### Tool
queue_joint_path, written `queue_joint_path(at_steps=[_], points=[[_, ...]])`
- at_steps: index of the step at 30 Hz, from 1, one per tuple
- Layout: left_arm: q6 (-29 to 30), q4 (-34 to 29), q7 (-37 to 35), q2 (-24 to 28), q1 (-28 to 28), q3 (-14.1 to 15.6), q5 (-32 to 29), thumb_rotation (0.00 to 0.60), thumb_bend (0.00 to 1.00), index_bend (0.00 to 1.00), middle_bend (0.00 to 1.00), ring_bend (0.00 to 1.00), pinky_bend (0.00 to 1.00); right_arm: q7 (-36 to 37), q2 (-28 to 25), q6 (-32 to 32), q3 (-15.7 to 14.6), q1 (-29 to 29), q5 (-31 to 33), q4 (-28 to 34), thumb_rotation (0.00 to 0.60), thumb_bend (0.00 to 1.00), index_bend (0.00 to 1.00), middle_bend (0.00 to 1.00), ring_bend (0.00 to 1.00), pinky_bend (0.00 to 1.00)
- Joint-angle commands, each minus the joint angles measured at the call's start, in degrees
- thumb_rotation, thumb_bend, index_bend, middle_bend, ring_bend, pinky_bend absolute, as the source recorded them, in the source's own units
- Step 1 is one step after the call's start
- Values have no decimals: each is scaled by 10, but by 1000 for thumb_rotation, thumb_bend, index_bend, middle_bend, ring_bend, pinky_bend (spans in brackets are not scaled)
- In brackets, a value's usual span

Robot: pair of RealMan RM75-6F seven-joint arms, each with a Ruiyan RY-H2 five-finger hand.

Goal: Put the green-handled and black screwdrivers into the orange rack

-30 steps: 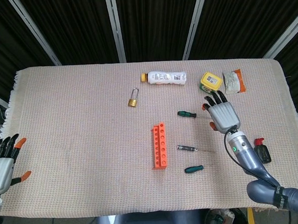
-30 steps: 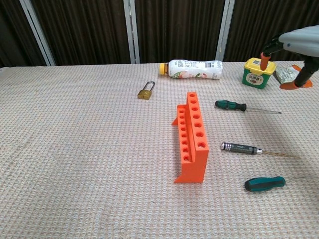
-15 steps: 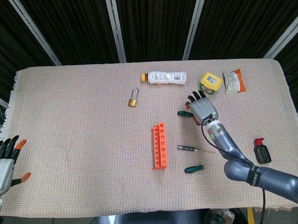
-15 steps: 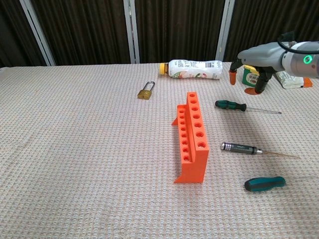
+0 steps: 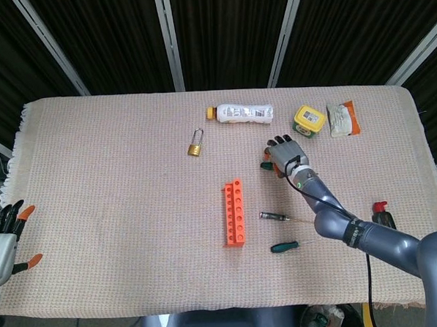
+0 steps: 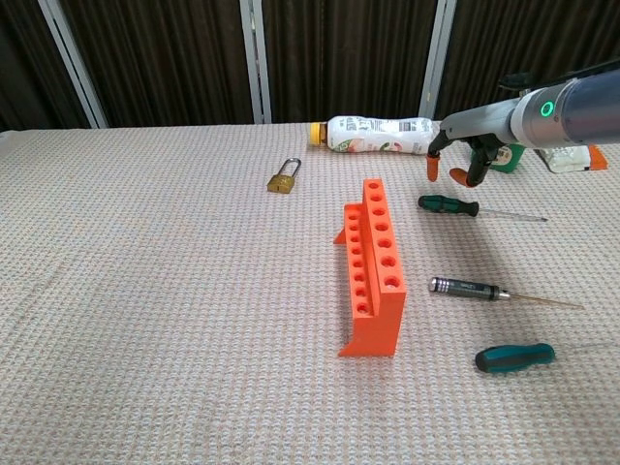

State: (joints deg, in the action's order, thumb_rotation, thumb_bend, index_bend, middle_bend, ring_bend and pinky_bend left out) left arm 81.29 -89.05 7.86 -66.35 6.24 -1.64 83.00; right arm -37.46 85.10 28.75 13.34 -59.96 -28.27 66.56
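Observation:
The orange rack (image 5: 234, 213) (image 6: 373, 276) stands mid-table. A long green-handled screwdriver (image 6: 448, 204) lies to its far right; in the head view only its handle end (image 5: 265, 165) shows beside my right hand (image 5: 284, 154). That hand (image 6: 455, 160) hovers just above the handle with its fingers apart, pointing down, and holds nothing. The black screwdriver (image 5: 274, 216) (image 6: 465, 288) lies right of the rack. A stubby green-handled screwdriver (image 5: 284, 246) (image 6: 514, 357) lies nearer the front. My left hand (image 5: 3, 241) hangs off the table's left edge, fingers spread and empty.
At the back lie a white bottle (image 5: 239, 113) (image 6: 378, 135), a brass padlock (image 5: 195, 146) (image 6: 283, 179), a green tub with a yellow lid and an orange-white packet (image 5: 341, 118). A small black item with a red top (image 5: 383, 221) sits at the right.
My right hand has swung left across the table, from the right side to just over the long green screwdriver's handle. My left hand has sunk slightly at the left edge.

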Motion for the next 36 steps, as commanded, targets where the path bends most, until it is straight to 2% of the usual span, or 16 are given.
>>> queue_joint_path(at_steps=[1,9,19,24,28,34,36], points=[[1,-2,1,1,-1,0,-1,600,89,119,0,0,0,14,14,-10,-13,-15,9,-30,600,657,308,93,0,0],[0,-10,8,3,-3,1,-6,600,90,117,0,0,0,31,44,-32,-57,-44,31,-106,600,659,308,92,0,0],[-3,-16,8,8,-3,2,-7,600,88,116,0,0,0,55,77,-58,-96,-58,29,-163,600,663,309,92,0,0],[-8,-16,8,7,-2,2,-11,600,88,116,0,0,0,68,69,-62,-106,-64,19,-144,600,662,327,92,0,0],[-11,-15,7,5,1,1,-13,600,87,116,0,0,0,86,40,-76,-118,-71,22,-96,600,663,330,92,0,0],[-10,-12,4,4,1,0,-11,600,88,116,0,0,0,100,8,-56,-138,-77,9,-37,600,661,337,92,0,0],[-9,-12,5,4,2,0,-11,600,88,116,0,0,0,104,0,-44,-143,-78,6,-21,600,620,338,92,0,0]])
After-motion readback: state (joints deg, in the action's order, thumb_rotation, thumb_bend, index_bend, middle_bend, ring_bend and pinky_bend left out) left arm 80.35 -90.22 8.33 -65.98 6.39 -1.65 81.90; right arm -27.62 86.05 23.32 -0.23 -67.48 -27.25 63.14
